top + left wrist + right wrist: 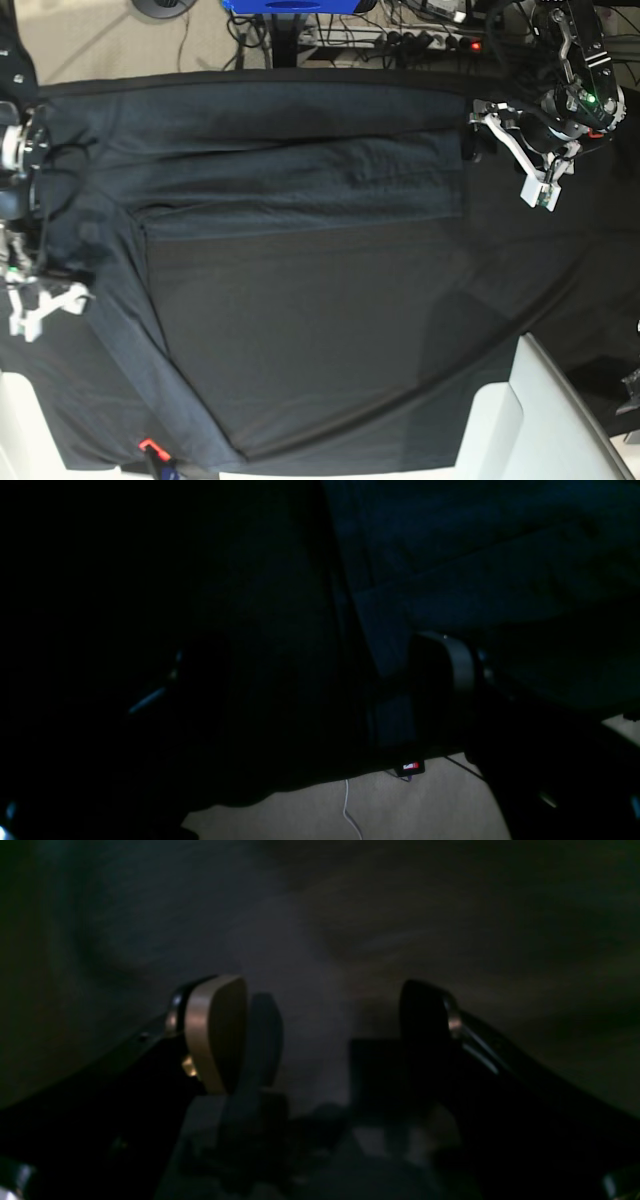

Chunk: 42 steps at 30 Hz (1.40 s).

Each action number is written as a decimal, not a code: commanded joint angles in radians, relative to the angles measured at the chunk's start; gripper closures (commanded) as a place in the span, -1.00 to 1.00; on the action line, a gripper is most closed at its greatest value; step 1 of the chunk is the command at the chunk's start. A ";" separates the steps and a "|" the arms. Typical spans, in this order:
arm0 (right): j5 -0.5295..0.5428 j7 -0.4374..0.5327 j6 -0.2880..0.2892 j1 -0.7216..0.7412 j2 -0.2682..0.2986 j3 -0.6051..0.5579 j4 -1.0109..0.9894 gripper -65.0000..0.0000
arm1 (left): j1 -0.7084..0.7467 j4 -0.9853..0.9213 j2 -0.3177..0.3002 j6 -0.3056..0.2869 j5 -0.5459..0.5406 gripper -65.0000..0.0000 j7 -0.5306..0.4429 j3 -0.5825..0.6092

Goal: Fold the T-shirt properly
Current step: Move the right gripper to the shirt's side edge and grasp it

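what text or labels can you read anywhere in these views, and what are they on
No word, number or brand can be read in any view.
Small red and white patch on a dark box on the floor: too small and blurred to read.
T-shirt: plain, no print or tag showing.
Black table cloth: no marking.
Blue item at the top edge of the base view: no legible lettering.

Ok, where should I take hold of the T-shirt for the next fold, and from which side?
Probably the T-shirt's straight side edge at the base view's left, about midway down. It lies flat and free there, and the open right pincer sits at it. Come in from that outer side, over the black cloth.
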 commanded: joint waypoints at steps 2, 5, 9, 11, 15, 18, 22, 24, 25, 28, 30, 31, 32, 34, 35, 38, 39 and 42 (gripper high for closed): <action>0.006 0.020 0.000 0.028 0.017 -0.002 0.010 -0.39 | 0.000 0.013 -0.011 -0.004 -0.012 -0.62 -0.015 -0.006; 0.006 0.020 0.000 0.005 0.017 -0.002 0.010 -0.39 | -0.001 0.013 -0.010 -0.004 -0.012 -0.62 -0.015 -0.006; 0.006 0.020 0.000 -0.003 0.014 -0.002 0.010 -0.39 | -0.001 0.013 -0.010 -0.004 -0.012 -0.62 -0.015 -0.006; 0.006 0.020 0.000 -0.012 0.012 -0.002 0.010 -0.39 | 0.000 0.013 -0.010 -0.004 -0.012 -0.62 -0.015 -0.006; 0.006 0.020 0.000 -0.014 0.003 -0.002 0.010 -0.23 | 0.006 0.013 -0.010 -0.004 -0.012 -0.62 -0.015 -0.006; 0.006 0.017 0.000 -0.014 0.003 -0.002 0.010 0.34 | 0.006 0.013 -0.010 -0.004 -0.012 -0.62 -0.015 -0.006; 0.006 0.017 0.000 -0.014 0.002 -0.002 0.012 1.00 | 0.006 0.013 -0.010 -0.004 -0.012 -0.62 -0.014 -0.006; 0.006 0.017 0.000 -0.014 0.002 -0.002 0.019 0.98 | 0.006 0.013 -0.010 -0.004 -0.012 -0.62 -0.011 -0.005; 0.006 0.017 0.002 -0.014 0.002 -0.002 0.019 1.00 | 0.005 0.013 -0.008 -0.004 -0.012 -0.62 -0.011 -0.003; 0.006 -0.014 0.002 -0.037 0.002 0.000 0.075 1.00 | 0.003 0.013 -0.008 -0.004 -0.012 -0.62 -0.009 -0.002; 0.006 -0.071 0.002 -0.084 0.000 0.005 0.184 1.00 | 0.002 0.013 -0.008 -0.004 -0.012 -0.62 -0.009 -0.002; 0.009 -0.098 0.002 -0.110 -0.001 0.006 0.245 1.00 | 0.000 0.013 -0.008 -0.004 -0.012 -0.62 -0.009 -0.002; 0.011 -0.126 0.002 -0.149 -0.003 0.008 0.312 1.00 | 0.000 0.013 -0.008 -0.004 -0.012 -0.62 -0.008 -0.002; 0.012 -0.187 0.002 -0.218 -0.021 0.008 0.461 1.00 | -0.003 0.013 -0.008 -0.004 -0.012 -0.62 -0.008 0.001; 0.012 -0.227 0.002 -0.253 -0.027 0.008 0.540 1.00 | -0.003 0.013 -0.008 -0.004 -0.012 -0.62 -0.008 0.003; 0.012 -0.351 -0.001 -0.350 -0.043 0.023 0.727 1.00 | -0.003 0.013 -0.008 -0.004 -0.012 -0.62 -0.008 0.003; 0.012 -0.376 -0.001 -0.377 -0.060 0.043 0.780 1.00 | -0.003 0.013 -0.008 -0.004 -0.012 -0.62 -0.008 0.001; 0.009 -0.434 -0.001 -0.456 -0.101 0.101 0.922 1.00 | -0.004 0.013 -0.008 -0.004 -0.012 -0.62 -0.008 0.003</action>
